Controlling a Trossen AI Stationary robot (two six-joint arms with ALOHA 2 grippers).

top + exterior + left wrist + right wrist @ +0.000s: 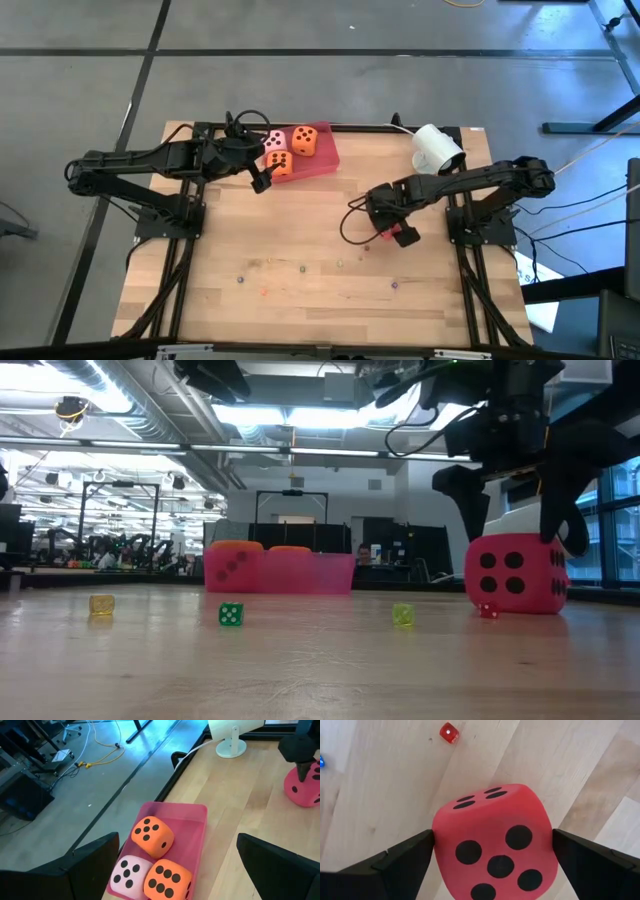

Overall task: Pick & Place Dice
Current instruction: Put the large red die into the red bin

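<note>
Dice: three sit in the tray [325, 160]; the red die [492, 842] rests on the tabletop [300, 290]. Our right end effector [492, 855] straddles it, wide open. We should close squarely on opposite faces. Our left end effector [175, 870] hovers wide above the tray.

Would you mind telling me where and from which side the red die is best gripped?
From above, on two opposite flat side faces of the red die: it sits flat on the table, and the right pincer, open, already straddles it.
</note>
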